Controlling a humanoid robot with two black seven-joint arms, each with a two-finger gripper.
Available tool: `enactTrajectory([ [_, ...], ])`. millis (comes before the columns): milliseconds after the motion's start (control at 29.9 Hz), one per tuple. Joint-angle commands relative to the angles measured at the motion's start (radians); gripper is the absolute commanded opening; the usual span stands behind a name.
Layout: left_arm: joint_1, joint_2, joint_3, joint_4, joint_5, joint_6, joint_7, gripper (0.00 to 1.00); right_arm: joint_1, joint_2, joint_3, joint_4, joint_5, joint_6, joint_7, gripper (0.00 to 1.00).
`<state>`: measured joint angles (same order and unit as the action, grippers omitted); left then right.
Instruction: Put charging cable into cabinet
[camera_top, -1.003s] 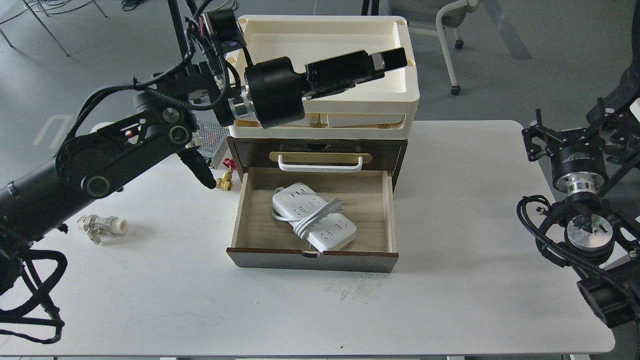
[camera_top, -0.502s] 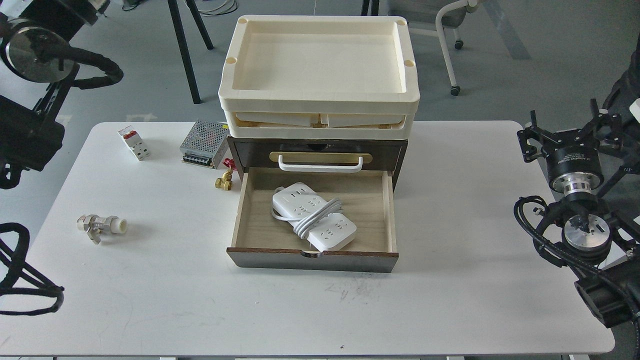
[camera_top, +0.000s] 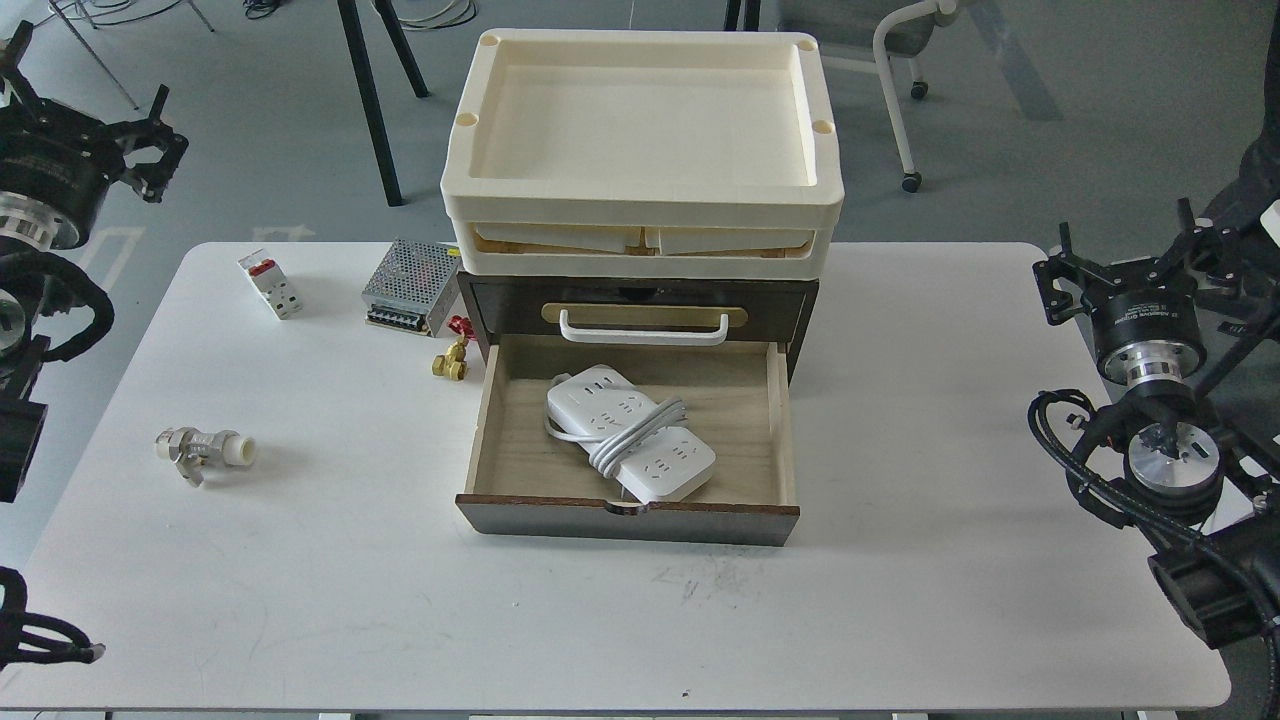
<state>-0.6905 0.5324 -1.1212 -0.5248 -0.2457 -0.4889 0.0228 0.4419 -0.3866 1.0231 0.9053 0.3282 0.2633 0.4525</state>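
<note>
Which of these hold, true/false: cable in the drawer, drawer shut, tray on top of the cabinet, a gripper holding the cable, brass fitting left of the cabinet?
1. The charging cable lies in the open drawer. True.
2. The drawer is shut. False: it is pulled out.
3. A cream tray sits on the cabinet. True.
4. A gripper holds the cable. False: nothing touches it.
5. A brass fitting lies left of the cabinet. True.
</note>
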Motion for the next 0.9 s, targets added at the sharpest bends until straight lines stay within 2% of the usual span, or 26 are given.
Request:
enactTrajectory([
  [0,0.037,-0.020,0.001,0.043,-0.001,0.000,0.000,1.00,0.000,0.000,0.000,0.001,0.002,-0.001,0.000,1.00],
  [201,0.085,-0.071,0.061,0.043,0.009,0.000,-0.001,1.00,0.000,0.000,0.000,0.003,0.003,-0.003,-0.005,1.00],
  [401,0.104,-0.077,0.066,0.045,0.009,0.000,-0.052,1.00,0.000,0.000,0.002,0.001,0.002,-0.003,-0.003,1.00],
  [870,0.082,-0.114,0.066,0.052,0.008,0.000,-0.055,1.00,0.044,-0.003,0.009,-0.051,0.000,-0.042,-0.006,1.00],
])
